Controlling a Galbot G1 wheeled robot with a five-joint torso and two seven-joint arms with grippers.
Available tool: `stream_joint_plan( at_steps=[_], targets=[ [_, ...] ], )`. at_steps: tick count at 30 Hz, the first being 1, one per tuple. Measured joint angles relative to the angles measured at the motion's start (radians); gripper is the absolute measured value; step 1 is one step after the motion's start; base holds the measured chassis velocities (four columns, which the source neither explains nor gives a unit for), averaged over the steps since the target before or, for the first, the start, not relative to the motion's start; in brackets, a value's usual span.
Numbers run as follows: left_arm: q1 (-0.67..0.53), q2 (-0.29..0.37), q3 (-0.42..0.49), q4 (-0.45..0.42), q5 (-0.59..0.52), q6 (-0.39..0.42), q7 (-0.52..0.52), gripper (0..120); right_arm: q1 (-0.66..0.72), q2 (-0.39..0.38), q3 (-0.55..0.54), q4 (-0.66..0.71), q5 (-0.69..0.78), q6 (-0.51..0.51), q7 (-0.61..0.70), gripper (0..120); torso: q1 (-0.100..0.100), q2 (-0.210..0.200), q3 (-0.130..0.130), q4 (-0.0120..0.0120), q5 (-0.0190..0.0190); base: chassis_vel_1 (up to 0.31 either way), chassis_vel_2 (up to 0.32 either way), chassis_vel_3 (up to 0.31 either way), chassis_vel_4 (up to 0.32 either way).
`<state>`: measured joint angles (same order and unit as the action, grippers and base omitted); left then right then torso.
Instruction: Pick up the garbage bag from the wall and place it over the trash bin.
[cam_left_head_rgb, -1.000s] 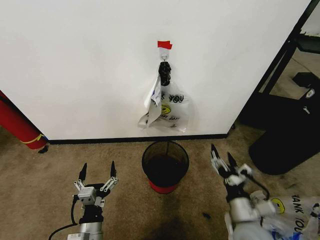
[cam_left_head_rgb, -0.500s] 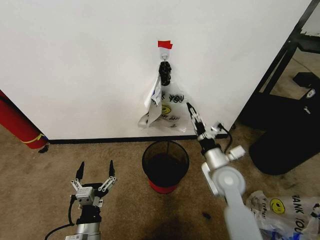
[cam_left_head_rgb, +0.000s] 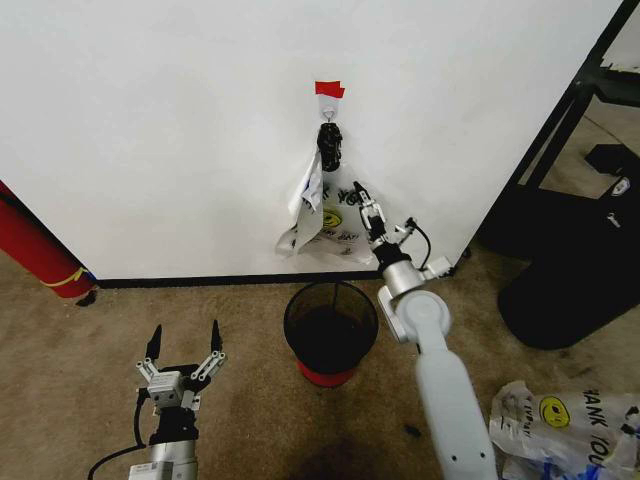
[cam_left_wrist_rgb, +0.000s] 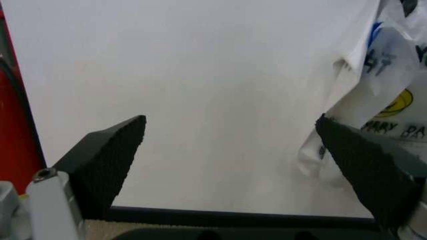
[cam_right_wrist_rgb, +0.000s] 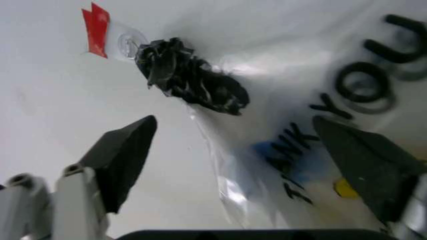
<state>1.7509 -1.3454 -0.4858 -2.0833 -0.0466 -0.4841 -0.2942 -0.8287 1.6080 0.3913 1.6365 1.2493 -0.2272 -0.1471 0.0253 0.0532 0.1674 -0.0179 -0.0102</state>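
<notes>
I'm looking at worn brown carpet (cam_left_head_rgb: 90, 350) running up to the wall (cam_left_head_rgb: 160, 120), a black baseboard (cam_left_head_rgb: 250, 281) along its foot, a red cylinder (cam_left_head_rgb: 35, 250) leaning at my left and dark furniture (cam_left_head_rgb: 570, 260) at my right. The garbage bag (cam_left_head_rgb: 335, 215) is hanging from a small hook (cam_left_head_rgb: 328, 112) under red tape (cam_left_head_rgb: 329, 89), its long axis vertical, dark bunched handles up, directly above the trash bin (cam_left_head_rgb: 331, 330). My right gripper (cam_left_head_rgb: 367, 208) is reaching up against the bag, fingers spread — the right wrist view is giving me the knotted handles (cam_right_wrist_rgb: 190, 80) and black lettering up close. My left gripper (cam_left_head_rgb: 182, 350) is idling low over the carpet, fingers also apart — its camera is catching the bag's edge (cam_left_wrist_rgb: 380, 80). Another bag (cam_left_head_rgb: 560, 420) is lying on the floor.
</notes>
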Motion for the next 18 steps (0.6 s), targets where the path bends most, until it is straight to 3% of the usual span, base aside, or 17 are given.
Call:
stream_joint_plan(
  at_steps=[13, 18],
  targets=[
    [0.027, -0.011, -0.032, -0.011, -0.011, -0.010, -0.008, 100, 0.118, 0.000, -0.019, -0.120, -0.052, 0.001, -0.015, 81, 0.000, 0.000, 0.000, -0.0001, 0.0002, 0.000, 0.000, 0.000, 0.000],
    [0.021, -0.008, -0.029, -0.010, -0.018, -0.010, -0.009, 100, 0.131, 0.002, -0.014, -0.137, -0.064, 0.003, -0.017, 70, 0.000, 0.000, 0.000, -0.0004, 0.0001, 0.000, 0.000, 0.000, 0.000]
  ],
)
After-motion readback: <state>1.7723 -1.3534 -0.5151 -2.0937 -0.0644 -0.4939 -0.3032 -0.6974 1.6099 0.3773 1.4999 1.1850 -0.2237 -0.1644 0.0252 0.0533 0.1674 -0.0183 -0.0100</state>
